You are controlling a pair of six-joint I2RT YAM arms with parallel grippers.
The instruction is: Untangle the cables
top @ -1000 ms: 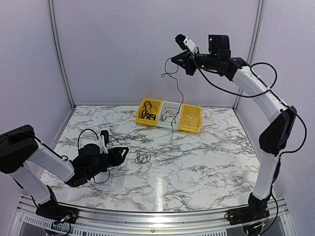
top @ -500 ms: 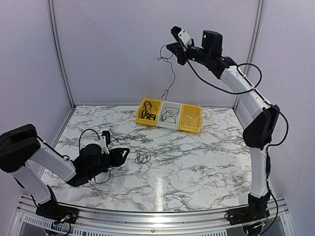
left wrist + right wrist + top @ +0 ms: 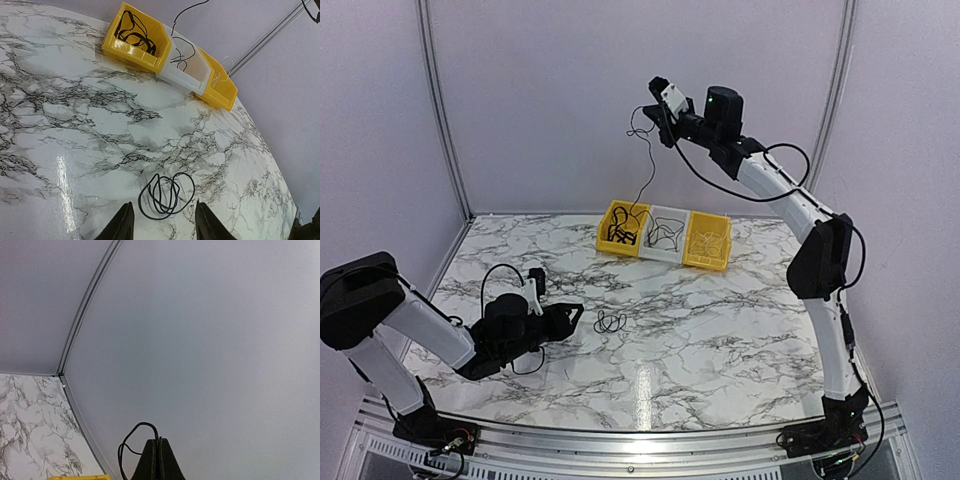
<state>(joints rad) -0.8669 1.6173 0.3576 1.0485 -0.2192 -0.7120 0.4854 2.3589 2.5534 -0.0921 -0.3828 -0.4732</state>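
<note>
A thin black cable (image 3: 651,160) hangs from my right gripper (image 3: 654,110), which is shut on its upper end high above the bins; its lower end reaches the left yellow bin (image 3: 617,246). In the right wrist view the shut fingertips (image 3: 159,441) pinch this cable (image 3: 134,432), which loops to their left. A small coiled black cable (image 3: 610,322) lies on the marble table. My left gripper (image 3: 572,311) stands open just short of it. In the left wrist view that coil (image 3: 167,195) lies ahead of the left gripper (image 3: 162,227). More black cables lie in the left yellow bin (image 3: 131,49).
Three bins stand in a row at the back of the table: the left yellow one, a white one (image 3: 663,254) holding thin black wire, and a right yellow one (image 3: 705,264) holding a pale wire. Grey walls with metal posts close the space.
My right arm has swung left with the cable, from above the right-hand bins to above the left yellow bin. The dangling end followed. The left arm and the coil have stayed put.
</note>
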